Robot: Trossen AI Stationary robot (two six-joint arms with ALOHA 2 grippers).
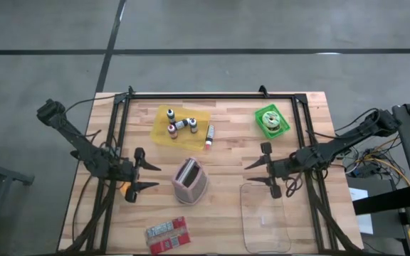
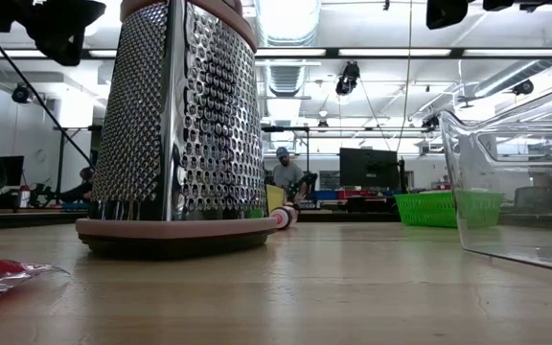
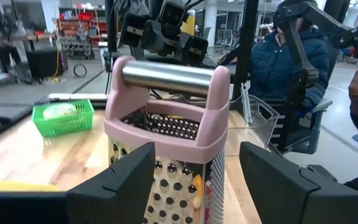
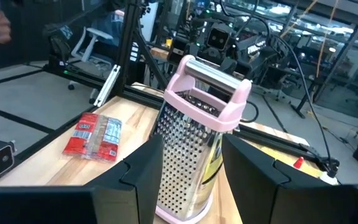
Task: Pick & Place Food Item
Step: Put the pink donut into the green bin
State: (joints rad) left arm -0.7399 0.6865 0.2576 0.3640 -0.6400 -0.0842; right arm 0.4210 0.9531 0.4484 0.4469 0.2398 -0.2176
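Overhead: left gripper (image 1: 150, 177) and right gripper (image 1: 255, 173), fingers parted and empty, flank a pink grater (image 1: 189, 180) mid-counter. Red food packet (image 1: 166, 235) lies untouched at the near edge.

Wrist views: both face the grater. Nothing picked yet.

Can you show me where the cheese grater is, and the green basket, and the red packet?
cheese grater (image 1: 189, 180): high view, on its pink handle top.
green basket (image 1: 271, 121): high view, on its rim.
red packet (image 4: 97, 135): right wrist view, on the middle of the wrapper.
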